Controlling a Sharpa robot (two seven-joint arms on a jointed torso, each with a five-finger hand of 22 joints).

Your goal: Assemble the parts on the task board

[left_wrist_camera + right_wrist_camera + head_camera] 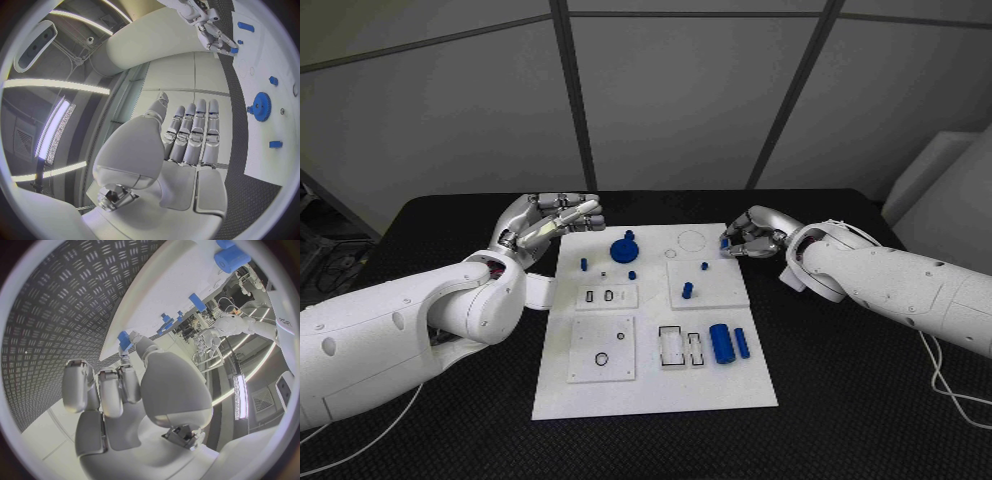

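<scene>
Left hand (557, 222) sat in the upper left of the head view, just off the left edge of the task board (733, 390). The left wrist view showed its fingers (194, 132) extended side by side, with nothing held.

The blue gear (625, 249) lay on the upper part of the board, just right of the left hand. Small blue pegs (688, 290) stood near the middle of the board. A blue cylinder (721, 342) and a blue bar (743, 342) lay side by side at lower right of the board, with their long axes running up the frame.

Right hand (750, 240) was at the board's upper right edge, pinching a small blue part (124, 339) between thumb and finger; the other fingers were curled in.

Judgement: the right hand held the piece in play. The circular outline (692, 239) lay just left of it, so the placement should call for a short move leftward over the board. The receiving seat could not be identified.
</scene>
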